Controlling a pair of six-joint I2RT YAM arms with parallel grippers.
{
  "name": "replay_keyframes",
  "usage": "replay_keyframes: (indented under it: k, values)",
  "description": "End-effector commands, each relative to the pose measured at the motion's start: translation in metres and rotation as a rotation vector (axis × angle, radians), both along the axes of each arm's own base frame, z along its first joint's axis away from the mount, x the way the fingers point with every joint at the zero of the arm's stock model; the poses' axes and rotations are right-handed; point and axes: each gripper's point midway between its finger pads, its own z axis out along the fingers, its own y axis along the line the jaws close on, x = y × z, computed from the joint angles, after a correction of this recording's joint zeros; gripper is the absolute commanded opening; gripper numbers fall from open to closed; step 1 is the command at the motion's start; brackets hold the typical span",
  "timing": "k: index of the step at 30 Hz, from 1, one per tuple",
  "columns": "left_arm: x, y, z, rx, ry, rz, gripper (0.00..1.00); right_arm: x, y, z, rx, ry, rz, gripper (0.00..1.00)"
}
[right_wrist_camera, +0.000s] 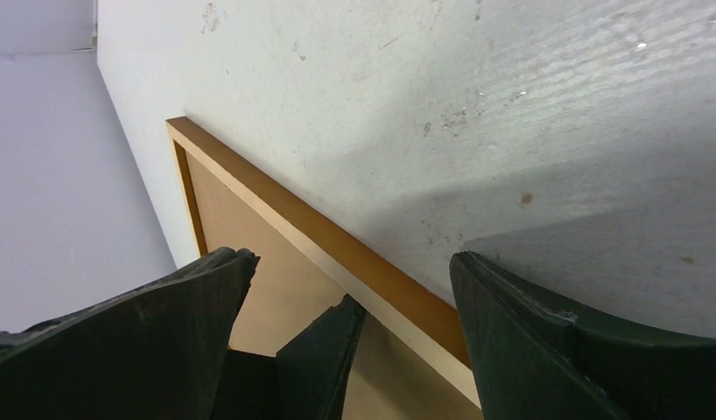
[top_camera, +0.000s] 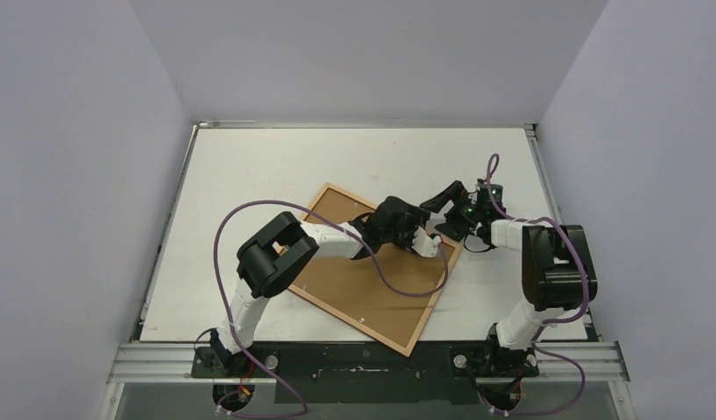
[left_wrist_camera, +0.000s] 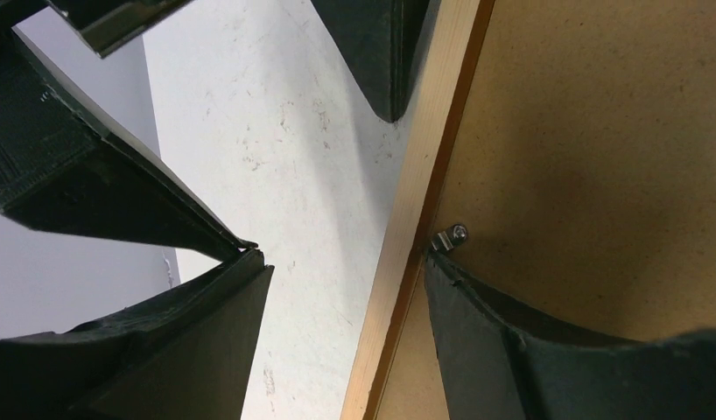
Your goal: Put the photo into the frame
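Orange-brown frame [left_wrist_camera: 416,175] edge sits between parted fingers of left end effector [left_wrist_camera: 341,258] and right end effector [right_wrist_camera: 350,260], neither gripping; metal clip [left_wrist_camera: 449,236] adjoins left's fingertip.

From high up at the near edge, we look down across the whole tabletop [top_camera: 249,166], well back. Both wrist views sit very close over the frame [left_wrist_camera: 405,227]. The left is strongly tilted, and the right slants along the rail toward the wall. All three share that frame edge.
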Motion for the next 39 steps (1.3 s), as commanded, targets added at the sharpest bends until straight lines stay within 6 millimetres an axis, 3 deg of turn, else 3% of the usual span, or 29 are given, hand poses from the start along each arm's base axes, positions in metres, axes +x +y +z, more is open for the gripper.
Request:
replay_keyframes:
  k: [1,4,6,12,17,24,31,39]
  values:
    - [-0.001,-0.010,0.005,-0.051,-0.040,-0.035,0.66,-0.044,-0.028,-0.029,-0.145,0.180,0.019,0.90]
    - [0.000,-0.003,0.003,-0.043,-0.040,-0.027,0.65,-0.044,-0.061,-0.019,-0.190,0.186,-0.055,0.90]
    - [-0.001,0.000,0.002,-0.040,-0.038,-0.026,0.66,-0.055,-0.074,-0.020,-0.209,0.216,-0.078,0.90]
    - [-0.003,0.000,0.004,-0.052,-0.041,-0.031,0.66,-0.103,-0.077,-0.029,-0.221,0.310,-0.078,0.90]
    - [-0.004,-0.001,0.006,-0.059,-0.040,-0.039,0.66,-0.122,-0.066,-0.033,-0.161,0.334,-0.048,0.90]
    - [-0.013,-0.007,0.009,-0.074,-0.013,-0.063,0.66,-0.115,-0.058,-0.034,-0.118,0.323,-0.035,0.90]
    - [-0.014,-0.010,0.008,-0.070,-0.001,-0.078,0.66,-0.109,-0.037,-0.033,-0.104,0.307,0.005,0.90]
    - [-0.014,-0.013,0.010,-0.075,0.001,-0.081,0.66,-0.108,-0.036,-0.035,-0.109,0.310,0.010,0.90]
